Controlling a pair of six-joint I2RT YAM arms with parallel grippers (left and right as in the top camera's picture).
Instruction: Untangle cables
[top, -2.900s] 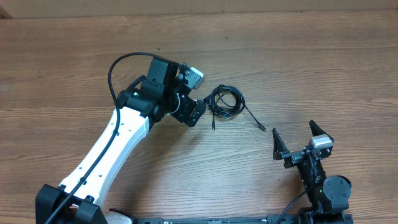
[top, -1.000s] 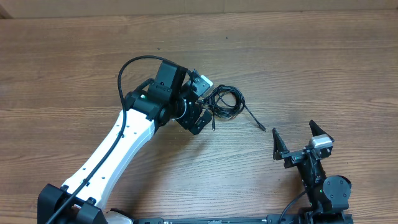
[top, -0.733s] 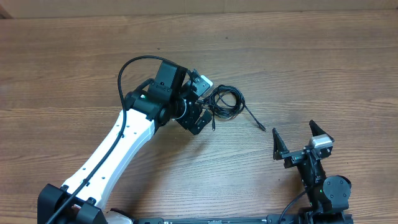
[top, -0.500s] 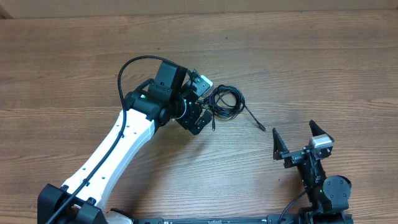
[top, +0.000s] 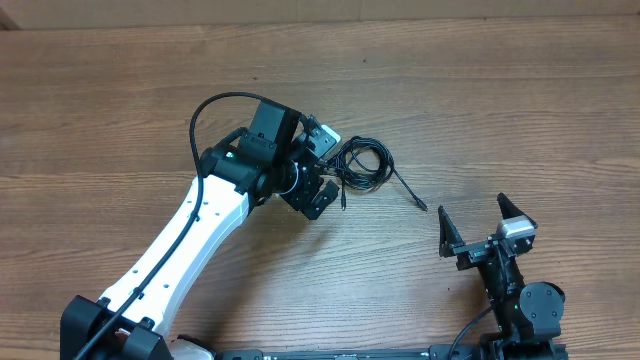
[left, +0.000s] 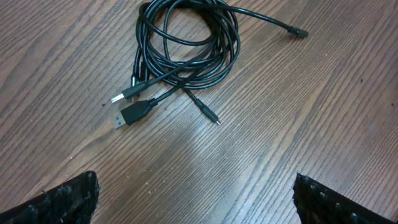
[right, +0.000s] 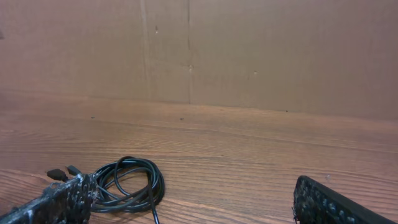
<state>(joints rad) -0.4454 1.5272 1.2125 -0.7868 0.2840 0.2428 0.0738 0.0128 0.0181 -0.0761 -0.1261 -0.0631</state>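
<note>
Closer to the cables (left: 180, 73) the left pincer (left: 199, 202) had crept, jaws wide apart just short of the coil's plugs (left: 134, 114) (lining up a pick, I guessed). Well away from the coil, the right pincer (top: 472, 215) waited agape. The coil lay on a wood-grain counter (top: 500, 100), cardboard wall (right: 249, 50) beyond.

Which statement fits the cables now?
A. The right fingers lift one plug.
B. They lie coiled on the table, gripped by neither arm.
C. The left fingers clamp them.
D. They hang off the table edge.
B: the cables lie coiled on the table, clear of the open left fingers.
</note>
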